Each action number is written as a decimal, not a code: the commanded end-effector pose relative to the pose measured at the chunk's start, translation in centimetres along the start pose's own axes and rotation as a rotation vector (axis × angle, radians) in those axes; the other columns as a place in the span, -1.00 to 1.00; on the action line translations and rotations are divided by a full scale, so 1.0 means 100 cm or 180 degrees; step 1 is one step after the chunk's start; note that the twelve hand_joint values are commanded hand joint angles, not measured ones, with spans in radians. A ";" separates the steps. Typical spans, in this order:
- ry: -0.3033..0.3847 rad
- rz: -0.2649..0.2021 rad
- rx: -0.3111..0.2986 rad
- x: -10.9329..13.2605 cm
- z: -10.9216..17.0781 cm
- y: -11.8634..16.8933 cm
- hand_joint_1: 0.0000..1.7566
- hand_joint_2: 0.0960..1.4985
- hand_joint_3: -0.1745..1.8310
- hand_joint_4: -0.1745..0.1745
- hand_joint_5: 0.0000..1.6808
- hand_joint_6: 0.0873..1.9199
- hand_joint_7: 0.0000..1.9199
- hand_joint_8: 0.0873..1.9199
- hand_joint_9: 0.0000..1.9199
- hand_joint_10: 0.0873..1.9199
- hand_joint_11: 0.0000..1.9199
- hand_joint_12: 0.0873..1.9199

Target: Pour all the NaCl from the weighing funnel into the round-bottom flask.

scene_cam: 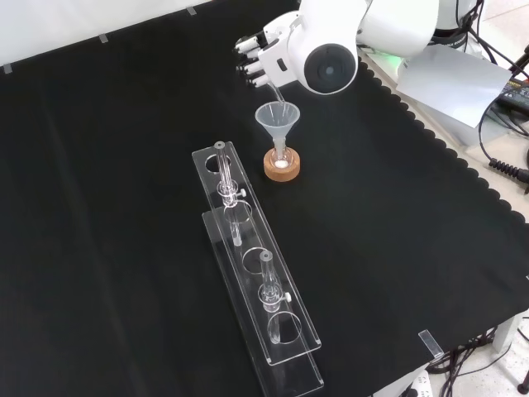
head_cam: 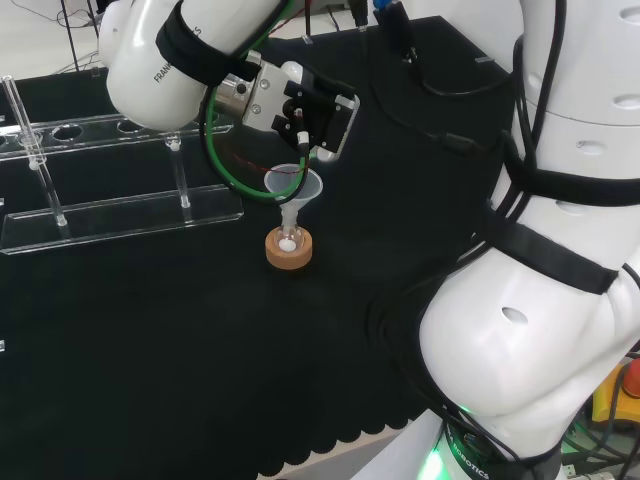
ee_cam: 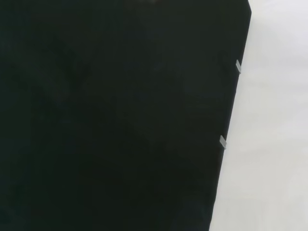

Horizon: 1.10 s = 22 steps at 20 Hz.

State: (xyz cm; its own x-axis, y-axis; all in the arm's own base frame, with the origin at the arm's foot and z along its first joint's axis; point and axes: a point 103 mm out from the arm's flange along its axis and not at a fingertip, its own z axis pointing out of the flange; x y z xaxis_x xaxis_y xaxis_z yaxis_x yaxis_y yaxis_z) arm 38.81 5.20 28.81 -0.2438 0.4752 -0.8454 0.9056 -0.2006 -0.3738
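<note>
My hand [scene_cam: 263, 59] hangs above the clear funnel [scene_cam: 277, 120], fingers curled, apparently pinching a clear weighing funnel [scene_cam: 278, 89]; its outline is hard to make out. The funnel sits in the round-bottom flask [scene_cam: 282, 162] on a cork ring [scene_cam: 282, 169], white powder inside. My own arm link [scene_cam: 331, 68] partly blocks the hand. Clear tube rack [scene_cam: 256, 273] nearby.

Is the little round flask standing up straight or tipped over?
Upright. The flask sits in its cork ring with a clear funnel standing in its neck, and white powder lies at its bottom.
</note>
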 end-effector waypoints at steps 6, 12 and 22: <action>-0.0110 0.0026 0.0001 0.000 -0.004 -0.002 0.20 0.50 -1.00 1.00 0.28 -0.11 -0.43 -0.45 -0.07 -0.62 -0.39 0.23; -0.0280 0.0061 -0.0045 0.001 -0.013 -0.005 0.20 0.50 -1.00 1.00 0.28 -0.11 -0.43 -0.45 -0.07 -0.62 -0.39 0.23; -0.0337 0.0054 -0.0041 0.006 -0.018 -0.003 0.20 0.50 -1.00 1.00 0.28 -0.11 -0.43 -0.44 -0.07 -0.62 -0.39 0.23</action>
State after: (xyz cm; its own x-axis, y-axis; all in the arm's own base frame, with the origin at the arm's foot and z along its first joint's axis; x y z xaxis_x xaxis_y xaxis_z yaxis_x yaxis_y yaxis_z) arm 38.99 7.08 29.14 -0.2620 0.3872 -0.8840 0.9137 -0.1953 -0.3564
